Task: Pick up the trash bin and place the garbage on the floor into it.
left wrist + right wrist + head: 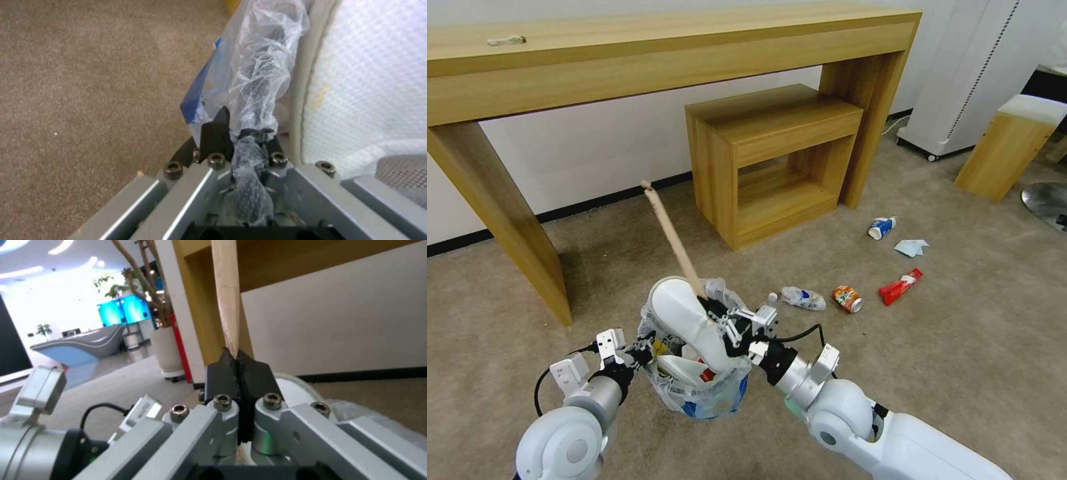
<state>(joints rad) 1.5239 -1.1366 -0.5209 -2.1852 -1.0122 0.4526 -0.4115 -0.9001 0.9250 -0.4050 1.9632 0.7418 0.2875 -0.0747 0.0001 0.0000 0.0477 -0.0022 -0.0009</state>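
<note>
You had the left gripper (639,349) clenched on the bag-lined rim of the trash bin (707,393), holding the bin in front of the long wooden table (627,60). Your right gripper (715,308) was clamped on the wooden stick (670,233), which leaned up out of the bin toward the table. A white slipper (687,320) stood in the bin; a second seemed to lie under it, hard to tell. Right of the bin on the floor (960,347) lay a clear bottle (802,297), crushed can (847,299), red wrapper (900,287), tissue (911,247) and blue-white cup (882,228).
</note>
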